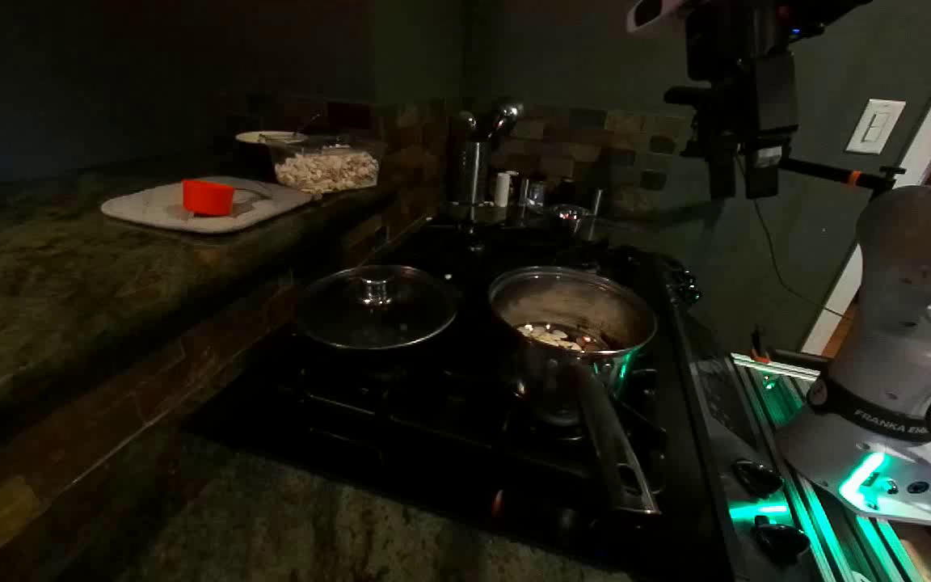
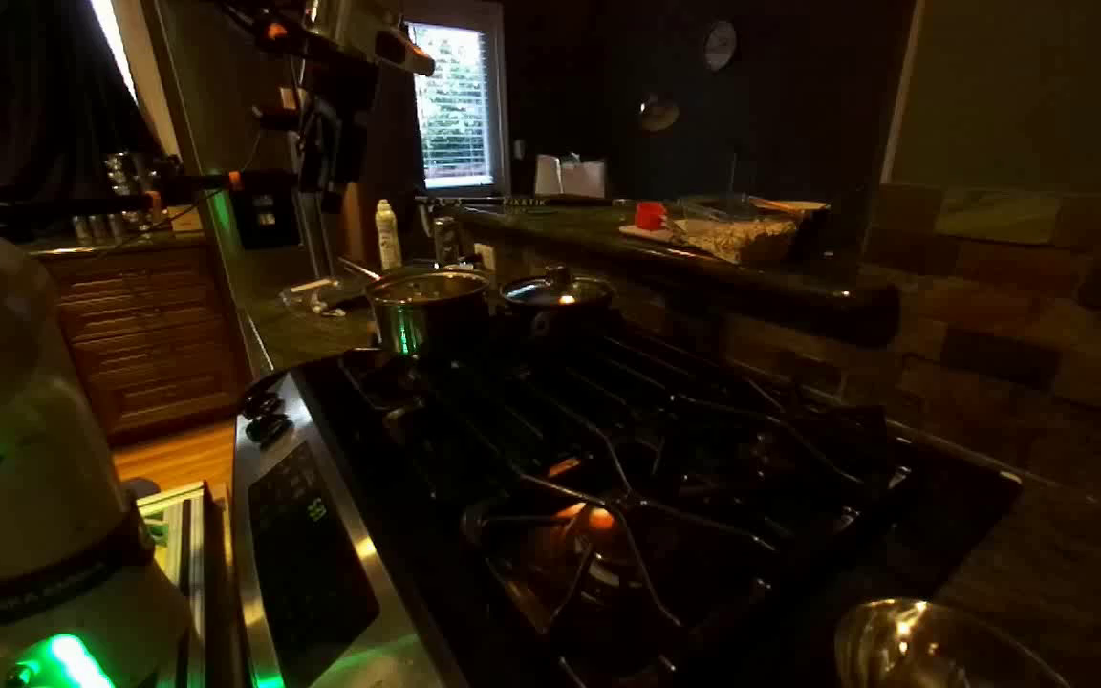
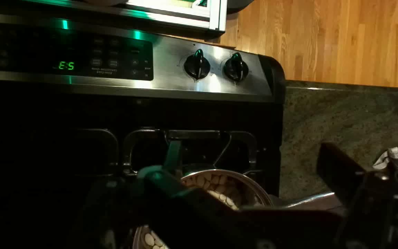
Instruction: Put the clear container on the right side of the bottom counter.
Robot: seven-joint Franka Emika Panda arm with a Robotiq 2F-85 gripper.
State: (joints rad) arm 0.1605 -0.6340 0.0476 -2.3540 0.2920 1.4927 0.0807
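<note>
While the tub (image 1: 328, 168) sits up on the ledge (image 1: 37, 275): pickup first, I'd say. It's just beside the board (image 1: 146, 208) and near the white bowl (image 1: 259, 137).
Gripper (image 1: 742, 191): fingers wide apart, holding nothing, hanging in midair.
Arm (image 1: 894, 347): base by the front edge of the stove (image 2: 316, 535), wrist up high, fingers aimed pretty much straight down. Wrist view shows the pot (image 1: 566, 297) below and no tub, so there's a fair reach to go.
Pot and lid (image 1: 377, 319): stay high crossing these, come down only at the ledge.
Tub wall: I'd pinch just one side, one finger inside, one outside, coming straight down. Clear plastic in this gloom is hard to see, so creep the last bit. Lift it level or it'll probably spill.
Counter (image 1: 288, 517): the lower one. Taking "right" as the robot's, I'd aim past the stove near the crock (image 1: 475, 171), without bumping that or the shiny bowl (image 2: 938, 650). Let go only once the tub sits flat.
</note>
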